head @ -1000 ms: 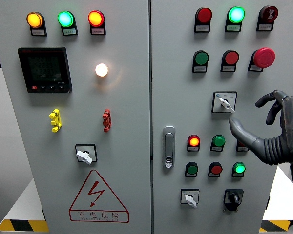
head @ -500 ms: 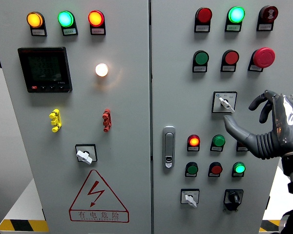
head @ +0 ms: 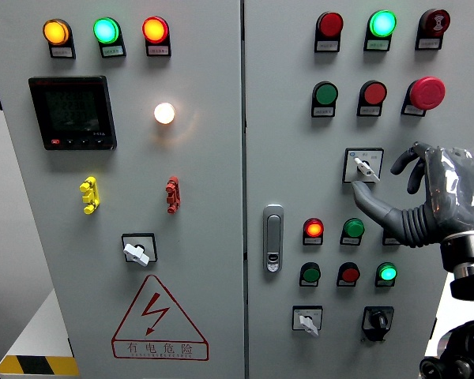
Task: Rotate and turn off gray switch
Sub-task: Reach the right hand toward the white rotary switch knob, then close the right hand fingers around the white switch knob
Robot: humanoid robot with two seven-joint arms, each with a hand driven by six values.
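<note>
A black display (head: 72,112) sits on the left door of the cabinet. Above it glow orange (head: 56,31), green (head: 106,30) and red lamps (head: 155,29). Right of it shines a white lamp (head: 164,113). Below it are a yellow lever (head: 88,195) and a warning triangle (head: 159,319).

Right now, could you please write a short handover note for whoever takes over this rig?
Right hand: fingers spread, holding nothing, thumb tip just below the gray switch on the right cabinet door; contact cannot be confirmed.
Left hand: out of view.
Switch: its knob points down-right and is not gripped.
Done: the approach only.
Left: grip the knob, rotate it to off, withdraw.
Nearby: a lit red lamp and green button sit just below the hand, so keep the fingers off them.
</note>
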